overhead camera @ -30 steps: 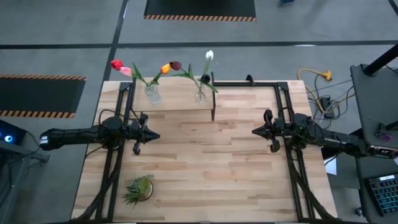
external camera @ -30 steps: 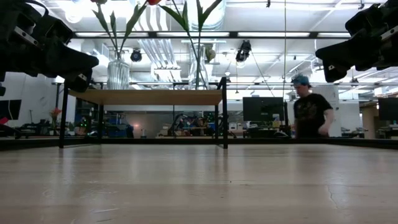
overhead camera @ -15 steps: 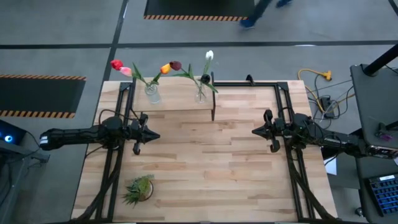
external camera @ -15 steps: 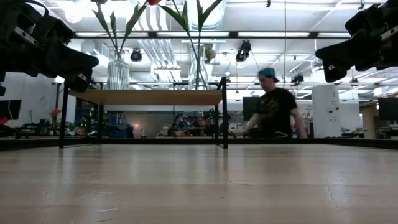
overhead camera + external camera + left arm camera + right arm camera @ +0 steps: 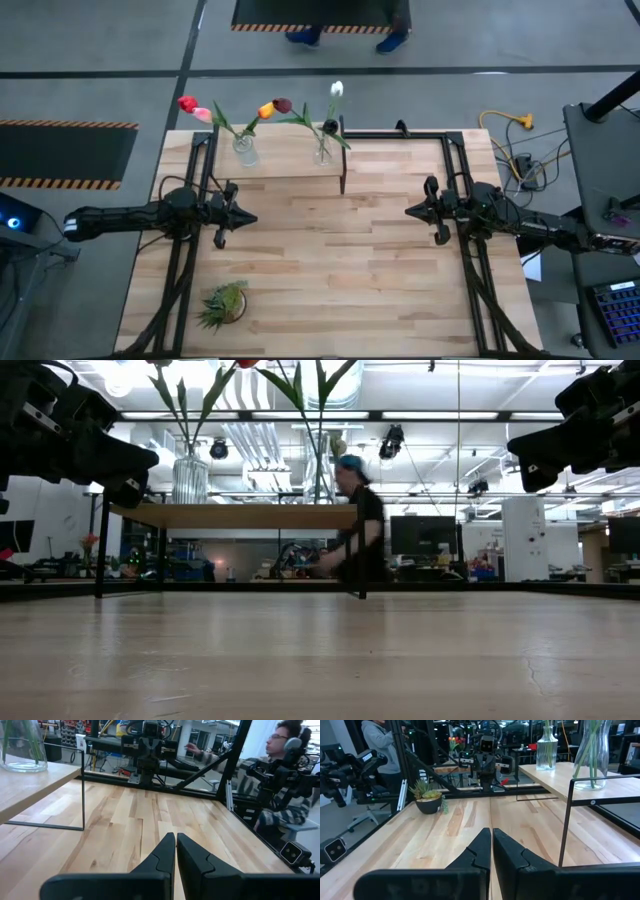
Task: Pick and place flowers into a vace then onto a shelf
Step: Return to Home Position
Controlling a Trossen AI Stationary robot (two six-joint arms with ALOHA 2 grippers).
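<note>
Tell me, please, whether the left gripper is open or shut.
Shut: the left gripper shows its two fingers pressed together along their length, holding nothing.

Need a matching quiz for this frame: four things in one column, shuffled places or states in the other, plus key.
Things
1. red-and-pink tulip vase
2. spiky plant
3. left gripper
4. right gripper

Places or states
A. on the table, on the left arm's side, away from the shelf
B. standing on the shelf
C. shut, empty, over the table's right side
D. shut, empty, over the table's left side

Pairs: 1-B, 2-A, 3-D, 4-C
</note>
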